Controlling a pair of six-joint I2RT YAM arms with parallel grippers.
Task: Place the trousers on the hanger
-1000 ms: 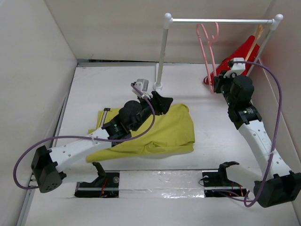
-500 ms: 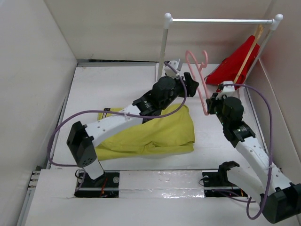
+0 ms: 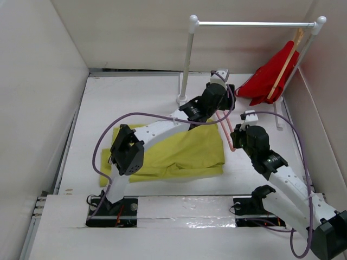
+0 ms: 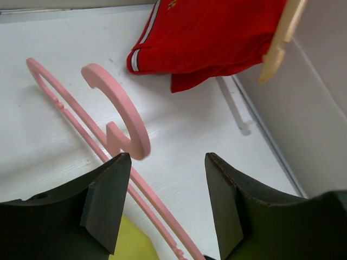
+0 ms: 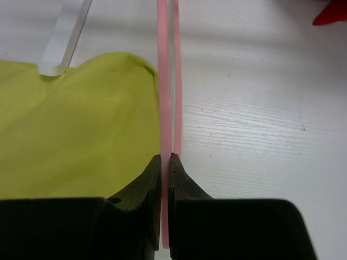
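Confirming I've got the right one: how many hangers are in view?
2. The pink hanger sits beside the trousers, pinched in the right gripper. The tan wooden hanger hangs at the right end of the rail, holding the red garment. No others visible.

Robotics lab test cell, boxed-in tabletop.
Plain white board walls (image 3: 38,81) are enclosing a white planked table (image 3: 130,97). A white-and-black jointed left robot arm (image 3: 162,125) and a matching right robot arm (image 3: 284,176) are standing bolted at its near edge, trailing loose purple cables (image 3: 95,157). A small white-posted clothes rail with a metal bar (image 3: 255,24) is carrying a red garment (image 3: 263,81) on a tan wooden hanger (image 3: 286,59).
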